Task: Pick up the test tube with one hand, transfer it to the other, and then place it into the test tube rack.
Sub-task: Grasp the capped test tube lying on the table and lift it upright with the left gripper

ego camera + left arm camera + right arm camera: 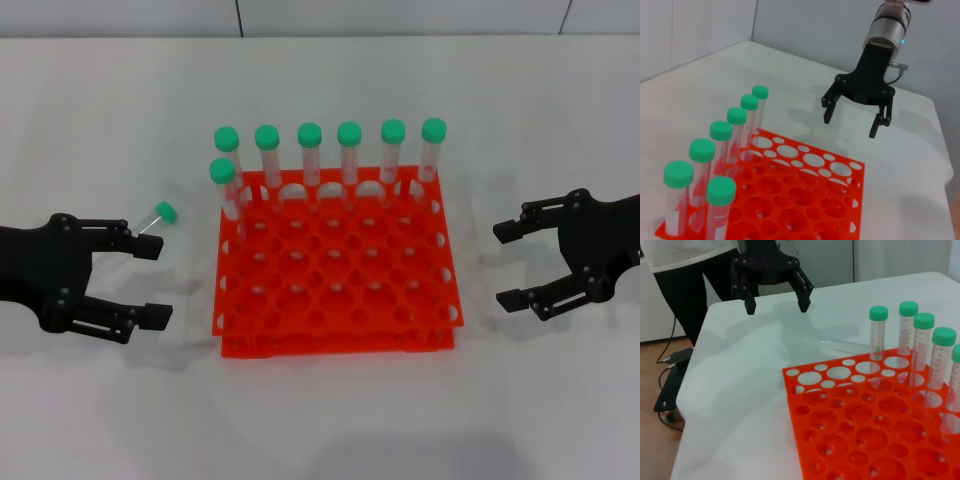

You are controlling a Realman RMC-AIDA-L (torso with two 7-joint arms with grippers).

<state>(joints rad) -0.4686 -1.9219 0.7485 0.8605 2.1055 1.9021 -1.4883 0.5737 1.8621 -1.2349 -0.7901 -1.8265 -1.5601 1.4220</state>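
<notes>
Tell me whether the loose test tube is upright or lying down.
Lying down: the test tube rests flat on the table, beside the left end effector.

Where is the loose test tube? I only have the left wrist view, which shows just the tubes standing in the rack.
Observer: The test tube lies flat on the table, left of the rack.
Operator: Is my left claw holding it?
Observer: No. The left claw is open, with one fingertip close to the tube's clear end.
Operator: Anyone nearby?
Observer: Yes, a person stands past the table edge behind that claw.
</notes>
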